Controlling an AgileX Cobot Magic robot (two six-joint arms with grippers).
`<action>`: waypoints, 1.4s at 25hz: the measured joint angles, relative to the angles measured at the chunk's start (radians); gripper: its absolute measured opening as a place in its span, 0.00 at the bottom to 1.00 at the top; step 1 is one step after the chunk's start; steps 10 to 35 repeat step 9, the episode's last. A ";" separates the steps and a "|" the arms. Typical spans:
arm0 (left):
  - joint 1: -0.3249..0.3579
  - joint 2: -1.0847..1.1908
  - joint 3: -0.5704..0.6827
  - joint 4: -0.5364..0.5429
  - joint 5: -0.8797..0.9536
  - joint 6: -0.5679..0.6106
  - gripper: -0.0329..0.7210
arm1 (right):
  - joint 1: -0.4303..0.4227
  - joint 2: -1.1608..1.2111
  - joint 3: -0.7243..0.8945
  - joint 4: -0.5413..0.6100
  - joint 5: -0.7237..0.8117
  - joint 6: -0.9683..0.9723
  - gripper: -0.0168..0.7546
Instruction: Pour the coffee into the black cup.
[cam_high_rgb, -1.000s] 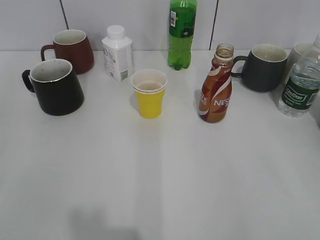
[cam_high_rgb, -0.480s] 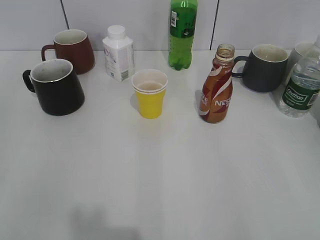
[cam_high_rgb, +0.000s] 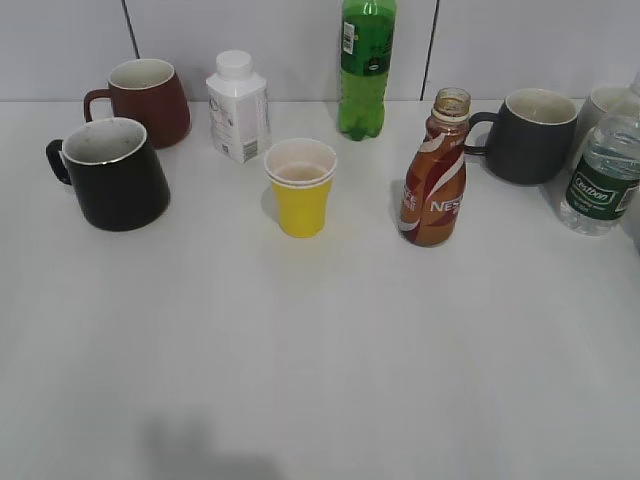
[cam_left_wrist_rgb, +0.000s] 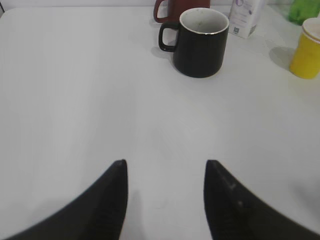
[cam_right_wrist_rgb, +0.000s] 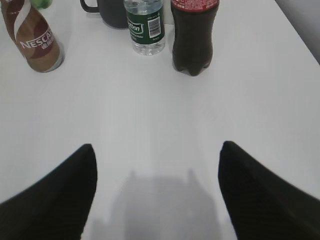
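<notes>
Nothing had been touched yet, as far as I could judge: the Nescafe coffee bottle (cam_high_rgb: 433, 170) stood upright and capless right of centre on the white table (cam_high_rgb: 320, 350), and the black cup (cam_high_rgb: 112, 173) sat well apart from it at the far left, mouth up, handle turned away to the left. Between the 2 stood a yellow paper cup (cam_high_rgb: 300, 187), with a white carton (cam_high_rgb: 238, 106) and a green soda bottle (cam_high_rgb: 366, 66) along the back wall. A maroon mug (cam_high_rgb: 145, 98) sat just behind the black cup, and a dark grey mug (cam_high_rgb: 527, 134) and a water bottle (cam_high_rgb: 600, 170) kept to the right.

The left gripper (cam_left_wrist_rgb: 165, 200) hung well above bare table with its jaws apart and empty, pointed at the black cup ahead, probably placed to steady or fetch it. The right gripper (cam_right_wrist_rgb: 157, 192) had its jaws spread wider, also empty, with the coffee bottle off to its upper left and a dark cola bottle (cam_right_wrist_rgb: 194, 31) ahead. It looked best placed for the grab.
</notes>
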 joint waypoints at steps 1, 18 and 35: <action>0.000 0.000 0.000 0.000 0.000 0.000 0.55 | 0.000 0.000 0.000 0.000 0.000 0.000 0.78; 0.000 0.000 0.000 0.000 0.000 0.000 0.55 | 0.000 0.000 0.000 0.000 0.000 0.000 0.78; 0.000 0.000 0.000 0.000 0.000 0.000 0.55 | 0.000 0.000 0.000 0.000 0.000 0.000 0.78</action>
